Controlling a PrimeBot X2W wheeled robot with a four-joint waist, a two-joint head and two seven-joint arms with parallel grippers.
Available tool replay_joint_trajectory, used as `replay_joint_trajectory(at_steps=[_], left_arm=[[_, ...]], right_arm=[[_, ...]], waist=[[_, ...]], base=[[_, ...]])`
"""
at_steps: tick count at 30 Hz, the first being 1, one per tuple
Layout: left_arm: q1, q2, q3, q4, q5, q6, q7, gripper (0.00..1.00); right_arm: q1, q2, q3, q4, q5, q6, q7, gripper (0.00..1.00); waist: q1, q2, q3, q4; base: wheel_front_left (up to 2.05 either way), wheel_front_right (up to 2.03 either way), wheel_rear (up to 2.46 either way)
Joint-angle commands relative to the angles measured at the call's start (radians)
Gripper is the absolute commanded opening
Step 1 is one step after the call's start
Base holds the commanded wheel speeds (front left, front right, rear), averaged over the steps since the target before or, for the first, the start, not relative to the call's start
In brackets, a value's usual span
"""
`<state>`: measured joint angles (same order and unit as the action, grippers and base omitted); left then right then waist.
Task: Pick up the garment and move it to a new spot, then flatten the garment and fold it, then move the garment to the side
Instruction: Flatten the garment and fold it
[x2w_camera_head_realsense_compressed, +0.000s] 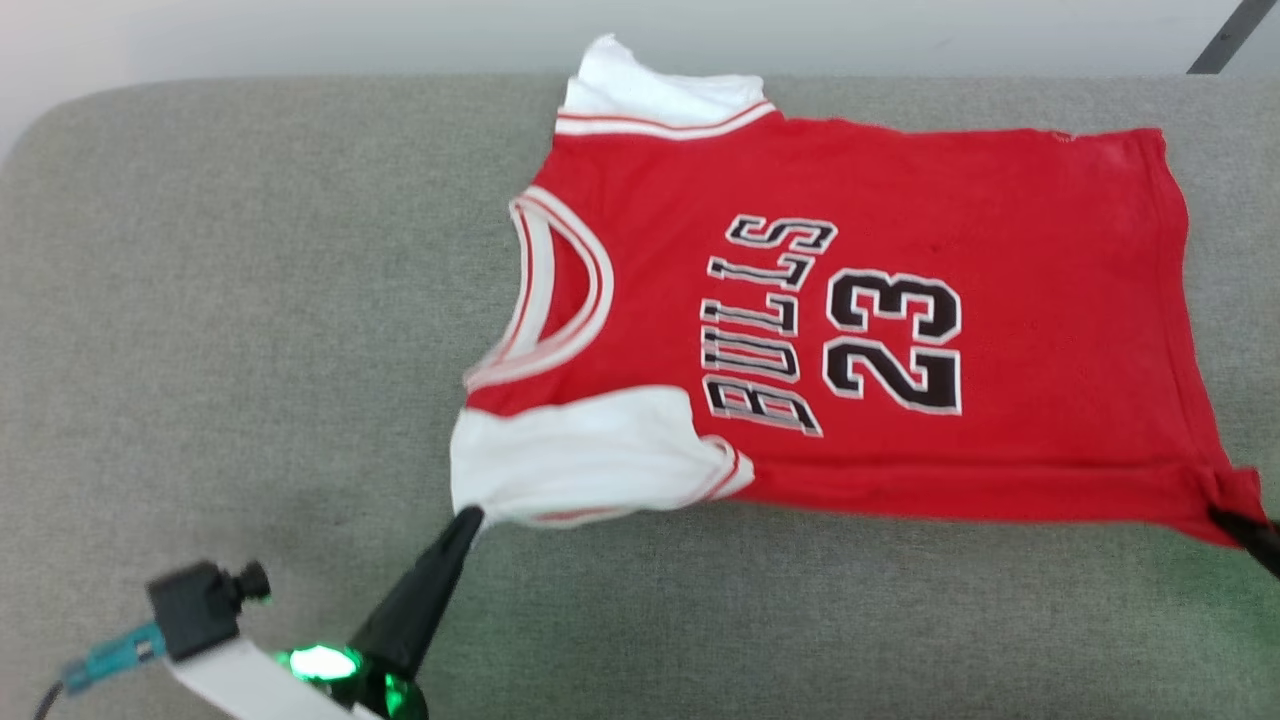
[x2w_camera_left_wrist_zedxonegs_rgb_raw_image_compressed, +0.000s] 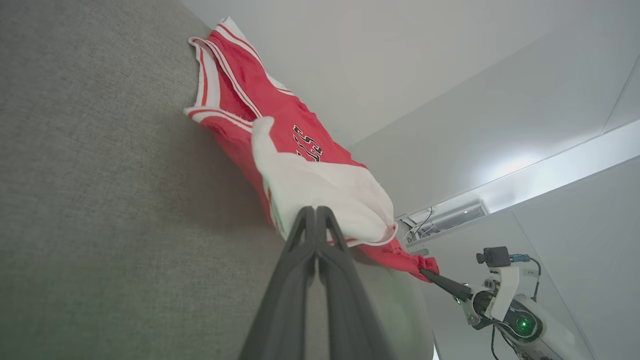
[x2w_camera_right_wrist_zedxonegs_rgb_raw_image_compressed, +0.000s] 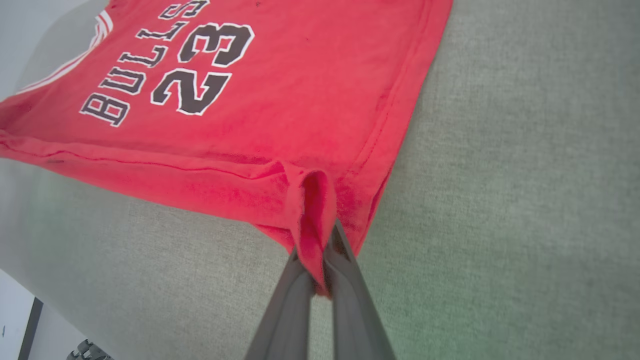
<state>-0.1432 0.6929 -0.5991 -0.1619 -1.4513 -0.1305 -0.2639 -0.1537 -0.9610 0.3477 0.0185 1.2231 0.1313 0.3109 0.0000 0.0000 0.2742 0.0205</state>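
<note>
Garment (x2w_camera_head_realsense_compressed: 900, 200) lay print-side up on the right half of the grey cushion (x2w_camera_head_realsense_compressed: 200, 300) in the head view, collar toward the cushion's left, hem toward its right edge, far white sleeve (x2w_camera_head_realsense_compressed: 650, 95) close to the far edge; the left gripper (x2w_camera_head_realsense_compressed: 470, 520) was clenched on the near white sleeve (x2w_camera_head_realsense_compressed: 580, 460), well in from the near edge; the right gripper (x2w_camera_head_realsense_compressed: 1245, 530) was clamped on the near hem corner, by the right edge; the garment's near side ran taut between the two.

Left wrist view: the left gripper (x2w_camera_left_wrist_zedxonegs_rgb_raw_image_compressed: 316, 212) had both fingers pressed together, pinching the white sleeve (x2w_camera_left_wrist_zedxonegs_rgb_raw_image_compressed: 325, 195); the garment (x2w_camera_left_wrist_zedxonegs_rgb_raw_image_compressed: 260, 95) stretched away over the cushion (x2w_camera_left_wrist_zedxonegs_rgb_raw_image_compressed: 100, 200); beyond it the right gripper (x2w_camera_left_wrist_zedxonegs_rgb_raw_image_compressed: 430, 275) gripped the bunched red corner.

Right wrist view: the right gripper (x2w_camera_right_wrist_zedxonegs_rgb_raw_image_compressed: 322, 265) was closed on a puckered fold of the red hem corner; the garment (x2w_camera_right_wrist_zedxonegs_rgb_raw_image_compressed: 300, 75) spread beyond with its black print showing; its near side stood slightly raised off the cushion (x2w_camera_right_wrist_zedxonegs_rgb_raw_image_compressed: 525, 200).
</note>
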Motion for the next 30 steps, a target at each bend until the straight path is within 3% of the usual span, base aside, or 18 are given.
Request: replay_joint_trajectory(at_steps=[1,9,13,18,25,30], left_arm=[[0.051,0.0,0.015,-0.037,0.019,0.008,0.0,0.0],[0.166,0.002,0.064,-0.15,0.071,0.043,0.0,0.0],[0.12,0.005,0.064,-0.168,0.091,0.048,0.019,0.0],[-0.013,-0.023,0.074,-0.122,0.089,0.04,0.062,0.0],[-0.239,-0.058,0.066,0.006,0.073,0.014,0.161,0.0],[-0.401,-0.112,0.047,0.162,0.079,0.004,0.208,0.0]], right_arm=[[0.066,-0.006,-0.045,-0.033,-0.001,-0.001,0.007,0.0],[0.258,0.019,-0.216,-0.158,-0.025,-0.001,0.05,0.0],[0.29,0.08,-0.311,-0.214,-0.057,-0.001,0.115,0.0],[0.212,0.153,-0.36,-0.214,-0.106,-0.001,0.19,0.0],[0.04,0.22,-0.353,-0.167,-0.166,-0.001,0.28,0.0],[-0.072,0.261,-0.34,-0.087,-0.217,-0.001,0.325,0.0]], waist=[[0.0,0.0,0.0,0.001],[0.0,0.0,0.007,0.003],[0.0,0.0,0.008,0.005],[0.0,0.0,0.022,0.008],[0.0,0.0,0.065,-0.002],[0.0,0.0,0.102,-0.007]], base=[[0.0,0.0,0.0],[0.0,0.0,0.0],[0.0,0.0,0.0],[0.0,0.0,0.0],[0.0,0.0,0.0],[0.0,0.0,0.0]])
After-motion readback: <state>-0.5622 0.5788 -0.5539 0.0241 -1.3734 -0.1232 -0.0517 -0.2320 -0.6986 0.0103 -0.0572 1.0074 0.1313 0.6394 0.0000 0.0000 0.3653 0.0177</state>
